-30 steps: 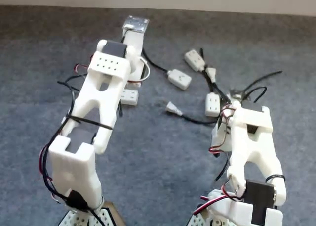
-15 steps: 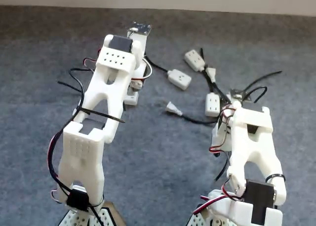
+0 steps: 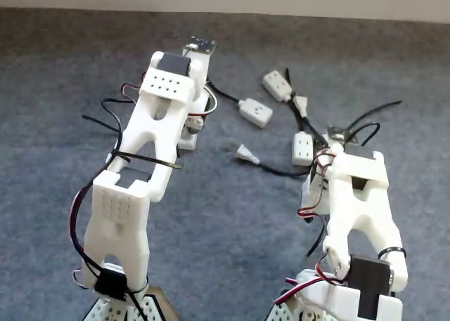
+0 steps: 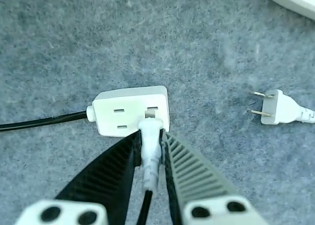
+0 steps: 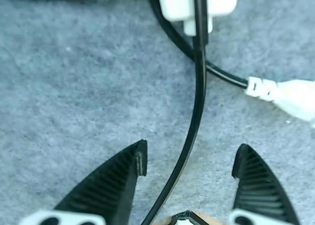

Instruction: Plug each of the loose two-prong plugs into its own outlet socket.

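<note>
Left gripper (image 4: pixel 150 136) has its fingers pinched tight on a white two-prong plug (image 4: pixel 150 148). The plug's nose is hard up against the outlet block (image 4: pixel 123 112) just beyond the fingertips, at the socket nearest them. No prongs showing there, so I'd call that one going in, though I can't tell whether it's seated all the way. The neighbouring socket on that block is bare.

Off to one side of the fingers, well apart, a loose plug (image 4: pixel 275 107) lies on the grey carpet (image 4: pixel 74 38) with both prongs out in the open. That one is not done.

Over to the right gripper (image 5: pixel 189 158): fingers spread wide, pinching nothing. A black cord (image 5: pixel 197 102) runs straight through the gap between them toward a second outlet block (image 5: pixel 216 1) beyond the tips. From the high view, a third outlet block (image 3: pixel 254 112) sits with no plug on it that I can make out.

My read: first plug at its socket, at least one more to go.
</note>
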`<state>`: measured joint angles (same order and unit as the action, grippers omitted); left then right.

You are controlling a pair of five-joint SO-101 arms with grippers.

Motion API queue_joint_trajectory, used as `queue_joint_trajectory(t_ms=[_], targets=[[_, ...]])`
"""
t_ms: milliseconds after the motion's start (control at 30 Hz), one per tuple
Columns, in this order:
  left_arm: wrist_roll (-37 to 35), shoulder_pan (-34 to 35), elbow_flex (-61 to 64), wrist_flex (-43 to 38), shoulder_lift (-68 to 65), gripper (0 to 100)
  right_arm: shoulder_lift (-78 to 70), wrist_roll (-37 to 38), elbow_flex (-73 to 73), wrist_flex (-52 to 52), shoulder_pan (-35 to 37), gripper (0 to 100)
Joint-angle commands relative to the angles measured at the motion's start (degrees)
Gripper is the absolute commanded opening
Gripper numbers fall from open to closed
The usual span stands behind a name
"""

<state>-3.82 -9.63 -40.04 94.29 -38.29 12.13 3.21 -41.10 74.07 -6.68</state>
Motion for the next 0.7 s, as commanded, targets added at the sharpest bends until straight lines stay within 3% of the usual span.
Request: queue_joint_trajectory(t_ms=[0,667], targets=[[-0.4,-2.2,-2.3,0.4,0.4,1,2.0,-0.4,0.1,-0.6,-0.6,27.5],[-0.4,0.9,-2.0,-1.1,0.2,1,1.9,-0.4,0.1,-0.6,-0.5,27.5]])
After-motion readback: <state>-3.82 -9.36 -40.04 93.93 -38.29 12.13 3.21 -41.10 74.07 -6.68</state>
